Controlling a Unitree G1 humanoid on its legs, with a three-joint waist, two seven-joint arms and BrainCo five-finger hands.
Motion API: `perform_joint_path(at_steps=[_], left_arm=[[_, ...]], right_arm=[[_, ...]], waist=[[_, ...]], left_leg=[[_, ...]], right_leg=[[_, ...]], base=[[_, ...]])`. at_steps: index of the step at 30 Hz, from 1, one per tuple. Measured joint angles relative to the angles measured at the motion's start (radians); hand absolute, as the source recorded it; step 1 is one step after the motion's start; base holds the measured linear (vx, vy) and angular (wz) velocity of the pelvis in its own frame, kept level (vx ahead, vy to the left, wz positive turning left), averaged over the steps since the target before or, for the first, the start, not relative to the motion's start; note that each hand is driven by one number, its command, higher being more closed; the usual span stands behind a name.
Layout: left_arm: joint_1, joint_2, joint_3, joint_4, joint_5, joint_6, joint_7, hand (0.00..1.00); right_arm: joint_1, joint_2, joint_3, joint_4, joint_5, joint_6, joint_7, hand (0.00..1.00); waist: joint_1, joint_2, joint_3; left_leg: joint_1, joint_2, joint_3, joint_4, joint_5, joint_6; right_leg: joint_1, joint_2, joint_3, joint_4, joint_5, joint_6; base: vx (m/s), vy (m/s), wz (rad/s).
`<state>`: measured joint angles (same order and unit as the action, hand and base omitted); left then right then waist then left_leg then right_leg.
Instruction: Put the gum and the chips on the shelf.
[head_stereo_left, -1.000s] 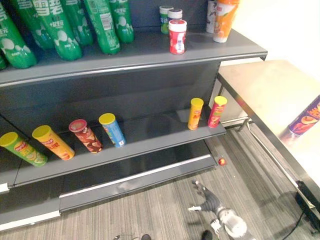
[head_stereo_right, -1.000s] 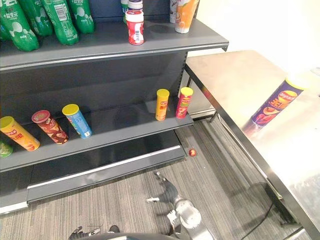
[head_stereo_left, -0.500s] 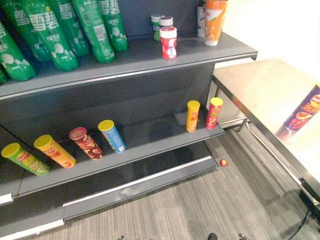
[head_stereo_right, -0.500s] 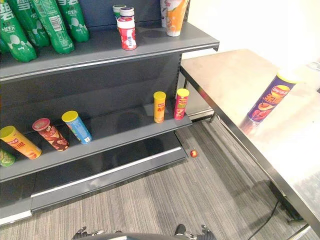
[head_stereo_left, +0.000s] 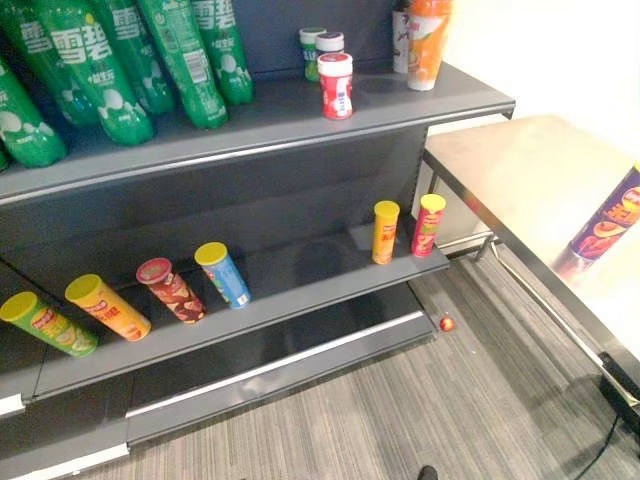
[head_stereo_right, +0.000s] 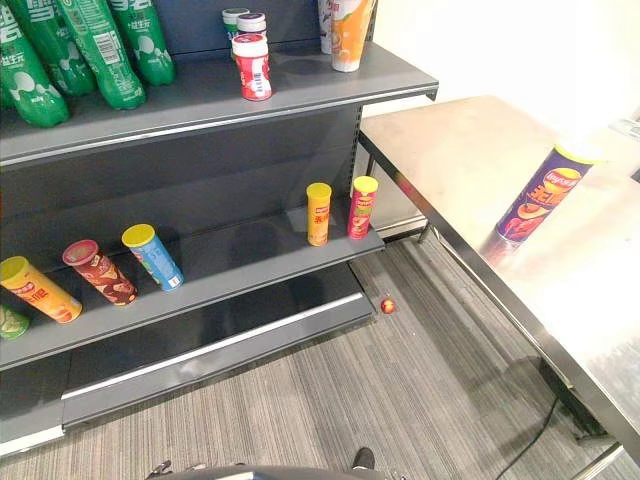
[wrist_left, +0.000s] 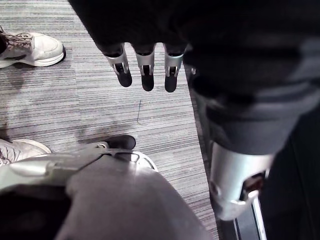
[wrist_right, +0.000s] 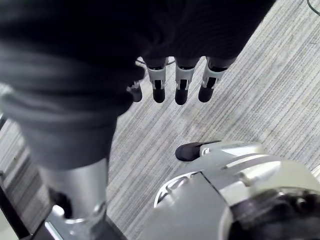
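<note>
Gum looks settled, as far as I can judge: a red-and-white gum jar (head_stereo_left: 336, 86) stands upright on the top shelf (head_stereo_left: 270, 106), near its front edge. It is just ahead of two pale-lidded jars (head_stereo_left: 320, 46) and well to the right of the green bottles (head_stereo_left: 150, 60).

Chips are what is left. The purple chips can (head_stereo_right: 540, 203) stands upright on the steel desk (head_stereo_right: 460, 150), which sits to the right of the shelf unit, and the can is well apart from everything else. I reckon the task is about half done, with that can yet to be fetched and set down.

The lower shelf (head_stereo_left: 310, 265) has a bare stretch between the blue can (head_stereo_left: 224, 274) that stands upright there and the yellow can (head_stereo_left: 386, 231) standing near the right end. A pink can (head_stereo_left: 428, 224) stands just beside the yellow one. That gap seems a fair place for the chips, though the top shelf has room too.

My left hand (wrist_left: 146, 65) hangs down at my side over the striped carpet (wrist_left: 100, 100), fingers straight and slack, grasping nothing. My right hand (wrist_right: 182, 80) hangs the same way on the other side, fingers loose and empty. Neither hand is anywhere near the desk, so a turn and a reach toward the can would come first.

A person's pale shoes (wrist_left: 32, 50) show on the carpet beyond my left hand. A small red thing (head_stereo_left: 446, 323) lies on the floor by the shelf base.
</note>
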<state>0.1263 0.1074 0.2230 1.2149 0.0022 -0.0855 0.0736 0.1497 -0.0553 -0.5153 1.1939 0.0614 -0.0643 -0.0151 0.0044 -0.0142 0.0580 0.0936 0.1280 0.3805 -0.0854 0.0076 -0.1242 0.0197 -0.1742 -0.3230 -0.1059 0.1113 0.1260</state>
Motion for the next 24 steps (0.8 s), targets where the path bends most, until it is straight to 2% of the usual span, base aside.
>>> perform_joint_path(at_steps=[3, 5, 6, 9, 10, 11, 12, 13, 14, 15, 16, 17, 18, 20, 22, 23, 24], left_arm=[[-0.004, 0.001, 0.001, -0.001, -0.002, 0.0, -0.002, 0.0], [-0.003, 0.003, 0.001, 0.0, -0.003, 0.001, -0.002, 0.0], [-0.004, 0.005, 0.0, 0.0, -0.022, 0.001, -0.002, 0.0], [-0.011, 0.011, 0.001, 0.01, -0.03, 0.001, -0.001, 0.0], [-0.019, 0.016, 0.01, 0.011, -0.031, 0.001, -0.002, 0.0], [-0.019, 0.019, 0.012, 0.011, -0.03, 0.001, -0.002, 0.0], [-0.021, 0.004, 0.018, 0.008, -0.03, 0.001, -0.001, 0.0], [-0.022, -0.003, 0.018, 0.005, -0.03, 0.001, -0.001, 0.0], [-0.024, -0.002, 0.019, -0.003, -0.03, 0.001, -0.003, 0.0], [-0.025, 0.006, 0.019, -0.003, -0.031, 0.0, -0.004, 0.0], [-0.027, 0.02, 0.017, -0.005, -0.034, 0.001, -0.006, 0.0], [-0.034, 0.027, 0.018, -0.005, -0.039, 0.001, -0.008, 0.0], [-0.039, 0.029, 0.018, -0.002, -0.039, 0.002, -0.008, 0.0], [-0.054, 0.009, 0.016, 0.003, -0.04, 0.002, -0.012, 0.0], [-0.062, -0.005, 0.016, -0.003, -0.04, 0.001, -0.012, 0.0], [-0.069, -0.012, 0.016, -0.005, -0.041, 0.001, -0.013, 0.0], [-0.076, -0.018, 0.019, -0.009, -0.041, 0.0, -0.013, 0.0]], right_arm=[[-0.001, 0.004, -0.038, -0.001, 0.027, -0.001, 0.001, 0.0], [-0.001, 0.007, -0.05, -0.004, 0.037, -0.002, 0.001, 0.0], [0.0, 0.023, -0.074, -0.011, 0.047, -0.005, 0.001, 0.0], [0.01, 0.038, -0.091, -0.022, 0.076, -0.005, 0.001, 0.0], [0.024, 0.06, -0.111, -0.024, 0.077, -0.002, 0.001, 0.0], [0.032, 0.068, -0.113, -0.031, 0.078, -0.001, 0.0, 0.0], [0.04, 0.068, -0.116, -0.042, 0.081, 0.0, 0.0, 0.0], [0.036, 0.064, -0.115, -0.041, 0.084, 0.001, 0.0, 0.0], [0.021, 0.062, -0.115, -0.041, 0.095, 0.002, -0.001, 0.0], [0.029, 0.063, -0.108, -0.036, 0.095, 0.003, -0.002, 0.0], [0.03, 0.063, -0.103, -0.016, 0.094, 0.008, -0.001, 0.0], [0.016, 0.058, -0.103, 0.007, 0.093, 0.01, -0.004, 0.0], [0.006, 0.055, -0.104, 0.013, 0.092, 0.01, -0.004, 0.0], [-0.018, 0.047, -0.106, 0.0, 0.092, 0.007, -0.006, 0.0], [-0.021, 0.035, -0.108, 0.003, 0.092, 0.01, -0.008, 0.0], [-0.022, 0.033, -0.108, 0.0, 0.092, 0.009, -0.01, 0.0], [-0.023, 0.033, -0.109, 0.0, 0.092, 0.008, -0.011, 0.0]], waist=[[-0.001, -0.004, 0.002], [-0.004, -0.012, 0.01], [-0.011, -0.014, 0.017], [-0.034, -0.029, 0.032], [-0.031, -0.043, 0.042], [-0.03, -0.048, 0.045], [-0.03, -0.024, 0.049], [-0.03, 0.001, 0.053], [-0.035, 0.005, 0.075], [-0.035, 0.001, 0.079], [-0.033, -0.022, 0.077], [-0.029, -0.04, 0.08], [-0.03, -0.043, 0.086], [-0.034, -0.008, 0.107], [-0.035, 0.001, 0.106], [-0.039, 0.021, 0.097], [-0.047, 0.018, 0.096]], left_leg=[[0.014, 0.002, 0.026, 0.003, -0.009, -0.001], [0.02, 0.006, 0.054, 0.016, -0.019, 0.0], [0.03, 0.007, 0.099, 0.035, -0.032, 0.004], [0.043, -0.002, 0.168, 0.059, -0.062, 0.003], [0.065, -0.008, 0.242, 0.064, -0.076, 0.01], [0.069, -0.011, 0.274, 0.067, -0.083, 0.021], [0.07, 0.0, 0.332, 0.043, -0.085, 0.037], [0.073, 0.018, 0.366, 0.032, -0.079, 0.046], [0.085, 0.037, 0.441, 0.046, -0.084, 0.047], [0.087, 0.038, 0.456, 0.058, -0.092, 0.045], [0.088, 0.038, 0.499, 0.081, -0.102, 0.04], [0.091, 0.037, 0.551, 0.113, -0.107, 0.027], [0.096, 0.038, 0.575, 0.124, -0.11, 0.025], [0.12, 0.046, 0.6, 0.124, -0.108, 0.024], [0.121, 0.056, 0.602, 0.125, -0.108, 0.024], [0.121, 0.064, 0.604, 0.125, -0.108, 0.024], [0.121, 0.07, 0.608, 0.125, -0.108, 0.023]], right_leg=[[-0.011, 0.002, 0.026, 0.019, 0.0, -0.001], [-0.049, -0.002, 0.06, 0.084, -0.024, -0.001], [-0.088, -0.004, 0.1, 0.14, -0.034, -0.002], [-0.116, -0.007, 0.154, 0.149, -0.023, 0.0], [-0.126, -0.004, 0.149, 0.122, 0.0, -0.021], [-0.129, -0.009, 0.128, 0.108, -0.027, -0.055], [-0.136, -0.036, -0.054, 0.124, -0.091, -0.135], [-0.145, -0.056, -0.155, 0.159, -0.108, -0.152], [-0.159, -0.126, -0.348, 0.362, -0.128, -0.185], [-0.154, -0.149, -0.399, 0.434, -0.147, -0.183], [-0.129, -0.177, -0.475, 0.51, -0.195, -0.173], [-0.119, -0.176, -0.528, 0.487, -0.222, -0.163], [-0.118, -0.162, -0.54, 0.464, -0.22, -0.16], [-0.11, -0.087, -0.501, 0.362, -0.17, -0.134], [-0.11, -0.052, -0.468, 0.301, -0.144, -0.132], [-0.102, -0.022, -0.458, 0.246, -0.132, -0.127], [-0.099, -0.002, -0.456, 0.208, -0.123, -0.119]], base=[[0.01, 0.002, -0.19], [0.0, 0.031, -0.58], [0.0, 0.039, -0.83], [-0.04, 0.043, -0.89], [-0.1, 0.029, -1.05], [-0.15, 0.043, -1.49], [-0.15, 0.077, -1.21], [-0.13, 0.113, -1.66], [-0.06, 0.1, -1.29], [0.03, 0.048, -1.4], [0.08, -0.023, -1.24], [0.09, -0.043, -1.27], [0.08, -0.062, -1.3], [0.03, -0.052, -1.08], [0.0, -0.038, -0.68], [-0.01, -0.043, -0.43], [-0.02, -0.047, -0.26]])
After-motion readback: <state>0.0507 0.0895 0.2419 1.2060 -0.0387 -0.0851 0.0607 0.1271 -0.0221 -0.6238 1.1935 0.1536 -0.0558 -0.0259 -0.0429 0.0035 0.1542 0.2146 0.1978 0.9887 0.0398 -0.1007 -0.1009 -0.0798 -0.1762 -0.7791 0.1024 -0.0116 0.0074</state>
